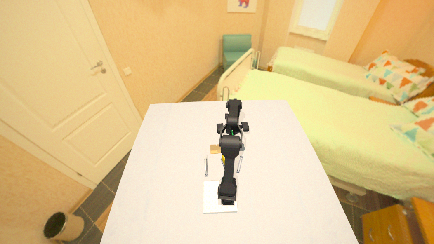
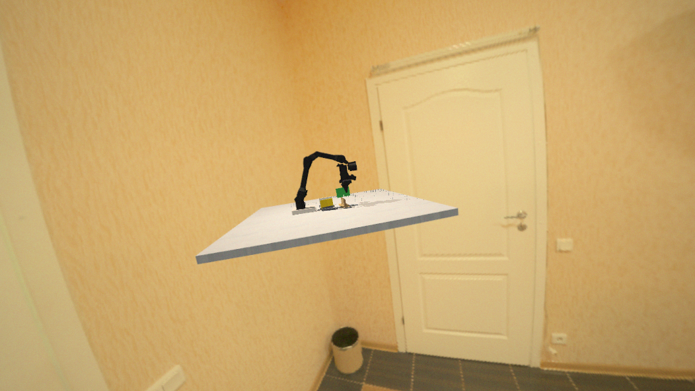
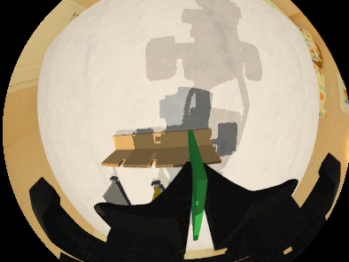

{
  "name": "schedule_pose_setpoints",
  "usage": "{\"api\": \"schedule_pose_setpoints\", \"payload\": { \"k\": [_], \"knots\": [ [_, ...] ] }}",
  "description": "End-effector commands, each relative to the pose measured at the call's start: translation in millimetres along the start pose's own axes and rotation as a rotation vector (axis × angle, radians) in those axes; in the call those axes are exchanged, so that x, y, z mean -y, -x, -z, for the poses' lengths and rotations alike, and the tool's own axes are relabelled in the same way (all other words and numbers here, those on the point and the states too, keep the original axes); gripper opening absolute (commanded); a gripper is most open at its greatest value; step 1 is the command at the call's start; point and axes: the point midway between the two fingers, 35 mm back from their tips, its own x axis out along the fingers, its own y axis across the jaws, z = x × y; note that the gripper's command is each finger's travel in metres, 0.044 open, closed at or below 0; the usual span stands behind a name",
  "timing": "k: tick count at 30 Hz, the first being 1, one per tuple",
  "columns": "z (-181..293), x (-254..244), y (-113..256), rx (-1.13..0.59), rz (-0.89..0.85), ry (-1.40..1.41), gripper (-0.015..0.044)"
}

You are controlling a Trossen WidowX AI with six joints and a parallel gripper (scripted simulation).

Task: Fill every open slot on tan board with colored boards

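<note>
The claw points downward and is clamped on a green board, which it holds upright. The worktop carries an unfinished assembly. The black arm rises from its mounting point, bends at the top and extends over the parts. A white plate lies flat at the arm's foot.

The tan board stands on the worktop, partly covered by the arm in the top view. The wrist view shows two open slots in its edge; the portion behind the green board and the claw is hidden. The green board is above the worktop, close to the tan board and crosswise to it. Contact between these two boards cannot be determined.

A yellow board stands in the middle holder, between the arm's foot and the tan board. A left holder and a right holder are located on either side of it, apart from the yellow board.
</note>
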Motion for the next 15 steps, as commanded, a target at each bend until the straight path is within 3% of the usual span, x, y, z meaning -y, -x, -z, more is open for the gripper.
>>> {"api": "schedule_pose_setpoints", "payload": {
  "k": [1, 15],
  "knots": [
    [0.6, 0.5, -1.3, -0.003, 0.003, 0.003, 0.0000],
    [0.9, 0.5, -6.7, -0.003, 0.003, 0.003, 0.0000]
  ]
}}
